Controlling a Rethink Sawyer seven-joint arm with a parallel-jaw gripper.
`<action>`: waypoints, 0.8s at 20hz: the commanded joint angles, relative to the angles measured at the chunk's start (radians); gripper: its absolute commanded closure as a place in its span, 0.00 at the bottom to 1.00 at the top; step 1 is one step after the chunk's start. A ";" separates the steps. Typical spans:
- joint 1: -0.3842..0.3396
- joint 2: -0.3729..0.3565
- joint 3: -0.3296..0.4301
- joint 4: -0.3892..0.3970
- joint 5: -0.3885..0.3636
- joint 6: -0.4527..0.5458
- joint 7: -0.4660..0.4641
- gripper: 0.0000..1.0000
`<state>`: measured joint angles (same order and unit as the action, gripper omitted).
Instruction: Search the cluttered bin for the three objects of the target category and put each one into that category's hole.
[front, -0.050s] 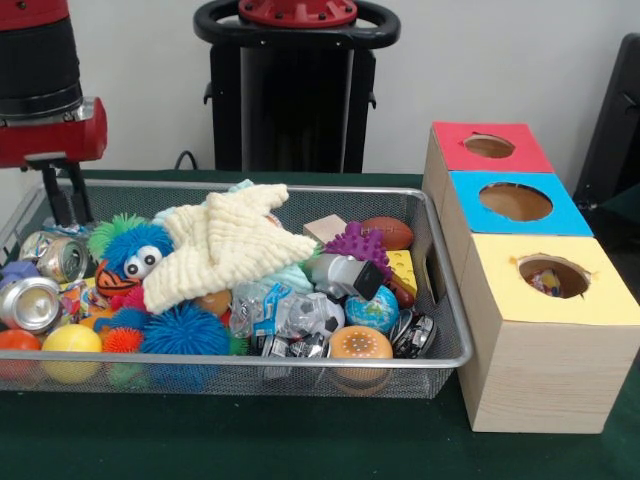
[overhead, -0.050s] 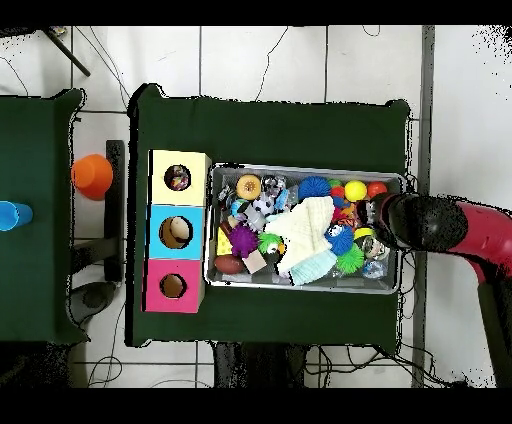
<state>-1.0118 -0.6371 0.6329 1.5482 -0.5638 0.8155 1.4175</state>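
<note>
A wire mesh bin (front, -0.050s: 440, 290) is heaped with toys. A cream star plush (front, -0.050s: 232, 248) lies on top, beside a blue fuzzy creature with eyes (front, -0.050s: 138, 250). Crushed silver cans (front, -0.050s: 30, 300) lie at the left end. A purple spiky ball (front, -0.050s: 357, 243), a brown football (front, -0.050s: 388, 232), a globe ball (front, -0.050s: 374, 310) and a soccer ball (front, -0.050s: 322, 312) fill the right side. My gripper (front, -0.050s: 67, 205) hangs at the bin's left end, above the cans and touching no toy. In the overhead view the arm (overhead, -0.050s: 430, 222) covers the right end of the bin (overhead, -0.050s: 300, 170).
Three wooden boxes with round holes stand in a row beside the bin: red (front, -0.050s: 487, 146), blue (front, -0.050s: 515, 202) and yellow (front, -0.050s: 553, 277), the yellow one with something inside. An orange cup (overhead, -0.050s: 92, 172) and a blue cup (overhead, -0.050s: 8, 215) stand on a separate table.
</note>
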 joint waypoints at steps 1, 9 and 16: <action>-0.016 0.040 -0.051 0.056 -0.028 -0.087 0.020 0.00; -0.011 0.088 -0.061 0.030 -0.027 -0.134 0.016 0.00; -0.022 0.151 -0.073 0.037 -0.045 -0.220 0.020 0.00</action>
<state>-1.0180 -0.5716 0.5998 1.5494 -0.5698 0.6779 1.4175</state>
